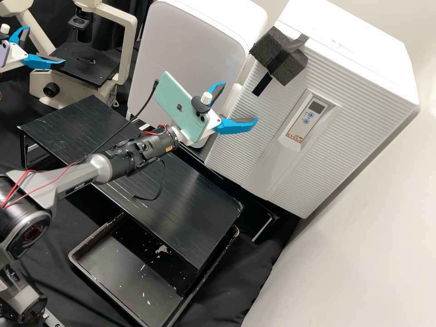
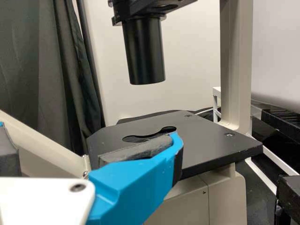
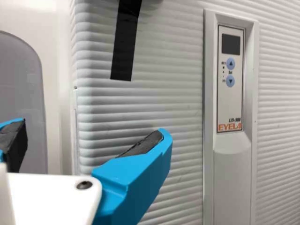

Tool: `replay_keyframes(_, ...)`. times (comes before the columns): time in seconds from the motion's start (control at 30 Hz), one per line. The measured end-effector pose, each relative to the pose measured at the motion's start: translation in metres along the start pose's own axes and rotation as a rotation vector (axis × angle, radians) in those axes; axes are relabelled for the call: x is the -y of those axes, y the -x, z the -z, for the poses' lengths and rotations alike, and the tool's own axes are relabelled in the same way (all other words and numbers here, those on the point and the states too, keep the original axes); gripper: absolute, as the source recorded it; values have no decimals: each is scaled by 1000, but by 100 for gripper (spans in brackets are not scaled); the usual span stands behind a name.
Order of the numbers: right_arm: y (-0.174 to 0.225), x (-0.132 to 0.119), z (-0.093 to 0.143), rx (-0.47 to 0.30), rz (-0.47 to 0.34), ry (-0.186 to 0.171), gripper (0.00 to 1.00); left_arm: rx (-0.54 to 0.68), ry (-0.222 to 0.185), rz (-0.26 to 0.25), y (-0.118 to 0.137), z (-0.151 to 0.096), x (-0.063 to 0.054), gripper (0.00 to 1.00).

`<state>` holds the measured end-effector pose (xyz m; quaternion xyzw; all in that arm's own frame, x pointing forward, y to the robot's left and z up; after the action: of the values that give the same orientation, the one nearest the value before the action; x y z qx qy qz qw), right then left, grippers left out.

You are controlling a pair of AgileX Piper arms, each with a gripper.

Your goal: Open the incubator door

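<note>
— One incubator (image 1: 359, 59) is in the high view. Where exactly?
— Near the far right corner of the desk (image 1: 238, 281), with its ribbed door (image 1: 236, 154) closed. Before it is the right gripper (image 1: 240, 102), wide; the left gripper (image 1: 46, 44), also wide, is near the microscope (image 1: 129, 45).
— And the left wrist view?
— One blue finger (image 2: 136, 183) is before the black stage (image 2: 211, 136).
— The right wrist view?
— Wide fingers (image 3: 140, 178), with the door's side edge behind.
</note>
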<state>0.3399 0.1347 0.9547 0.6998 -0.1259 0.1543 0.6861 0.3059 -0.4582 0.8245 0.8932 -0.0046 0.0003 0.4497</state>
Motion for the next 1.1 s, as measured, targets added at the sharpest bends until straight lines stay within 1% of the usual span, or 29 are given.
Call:
replay_keyframes(0.2, -2, 3, -4, 23, 1, -2, 0, 0, 0, 0, 0, 0, 0, 100)
replay_keyframes(0.33, -2, 3, -5, 34, -6, -11, 0, 0, 0, 0, 0, 0, 0, 100)
replay_keyframes(0.6, -2, 1, -7, 55, -21, -43, 0, 0, 0, 0, 0, 0, 0, 100)
replay_keyframes(0.67, -2, 1, -7, 58, -22, -40, 0, 0, 0, 0, 0, 0, 0, 100)
replay_keyframes(0.77, -2, 1, -8, 66, -25, -49, 0, 0, 0, 0, 0, 0, 0, 100)
replay_keyframes(0.83, -2, 1, -8, 66, -25, -48, 0, 0, 0, 0, 0, 0, 0, 100)
replay_keyframes(0.9, -2, 1, -8, 66, -25, -34, 0, 0, 0, 0, 0, 0, 0, 100)
replay_keyframes(1.03, -2, 1, -8, 66, -24, -25, 0, 0, 0, 0, 0, 0, 0, 100)
replay_keyframes(1.1, -2, 1, -8, 66, -24, -10, 0, 0, 0, 0, 0, 0, 0, 100)
